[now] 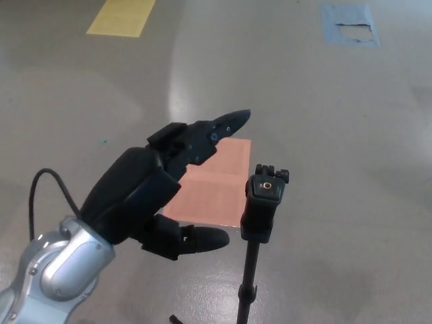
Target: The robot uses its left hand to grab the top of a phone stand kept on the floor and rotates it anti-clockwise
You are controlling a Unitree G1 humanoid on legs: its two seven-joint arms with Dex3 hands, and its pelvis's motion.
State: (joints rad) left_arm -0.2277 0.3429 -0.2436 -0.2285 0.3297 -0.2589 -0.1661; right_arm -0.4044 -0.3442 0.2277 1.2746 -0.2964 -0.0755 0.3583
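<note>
Seen from the head camera, the robot's black left hand (pixel 158 196), fingers (pixel 216 128) and thumb spread wide and empty, hovers just left of the black pole-mounted phone stand (pixel 263 206) on the grey floor (pixel 337 121), apparently positioned to clasp its top.

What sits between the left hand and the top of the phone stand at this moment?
Nothing solid. In the head view, the open left hand is apart from the phone stand; the gap shows only the pink floor patch and grey floor behind.
</note>
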